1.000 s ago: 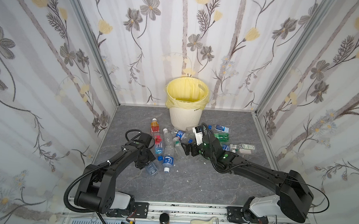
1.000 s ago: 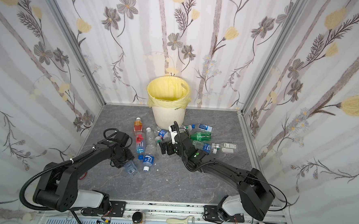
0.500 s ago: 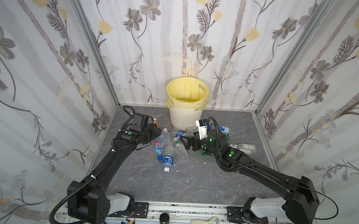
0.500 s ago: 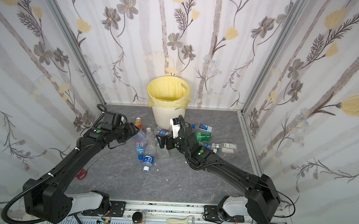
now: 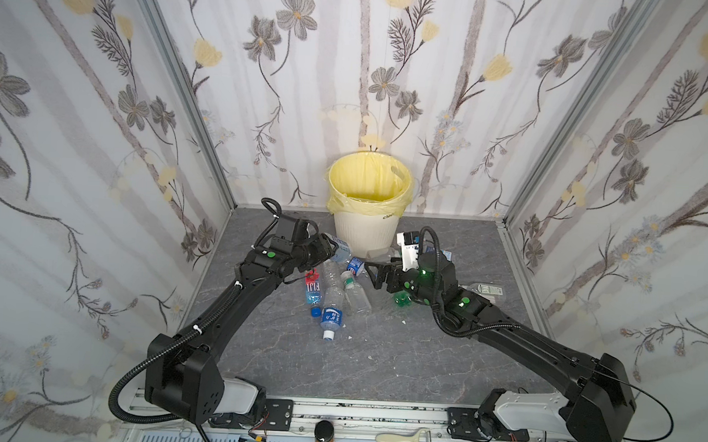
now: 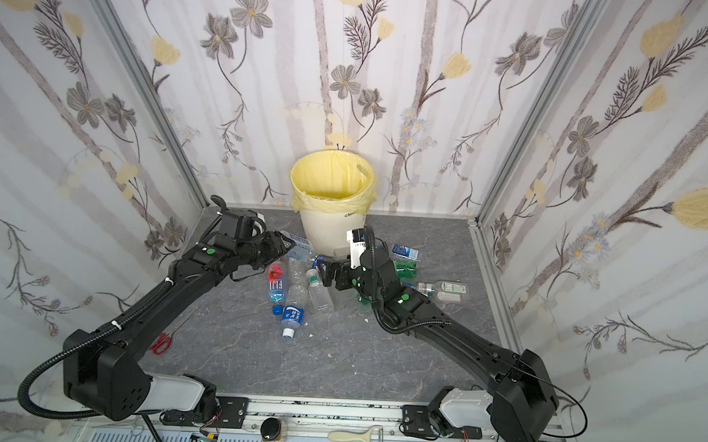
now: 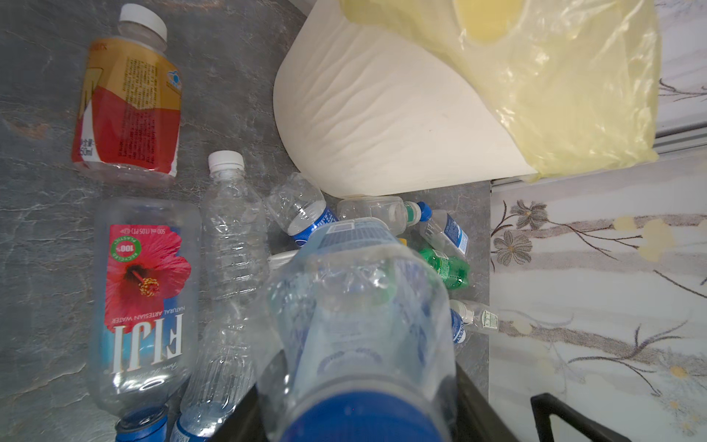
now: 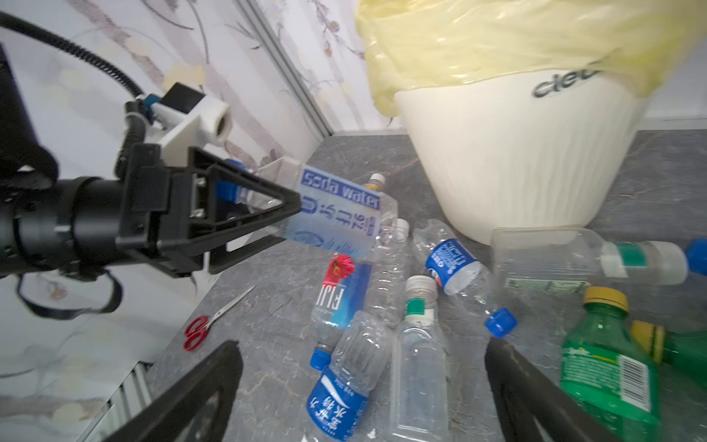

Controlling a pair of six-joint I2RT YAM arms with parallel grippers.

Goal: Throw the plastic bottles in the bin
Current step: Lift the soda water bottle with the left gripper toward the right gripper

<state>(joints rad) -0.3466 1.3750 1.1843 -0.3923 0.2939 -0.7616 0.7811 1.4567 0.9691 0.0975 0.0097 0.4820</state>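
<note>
The square clear bottle (image 7: 147,306) bears "FIJI" in white letters, with "NATURAL ARTESIAN WATER", "100% RECYCLED PLASTIC" and "500 mL (1.05 PT)" around a red flower; the brand can also be read in both top views. The tilted bottle (image 8: 336,214) has "soda water" in white on its pale blue label. The bin (image 8: 516,153) shows dark letters "cle", the rest hidden under the yellow bag (image 8: 497,46). The orange-red bottle (image 7: 128,103) carries small print ending "50ml".

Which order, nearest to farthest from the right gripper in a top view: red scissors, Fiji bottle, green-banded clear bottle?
1. Green-banded clear bottle, right beside the right gripper.
2. Fiji bottle, farther left.
3. Red scissors, far left, nearer the front.
</note>
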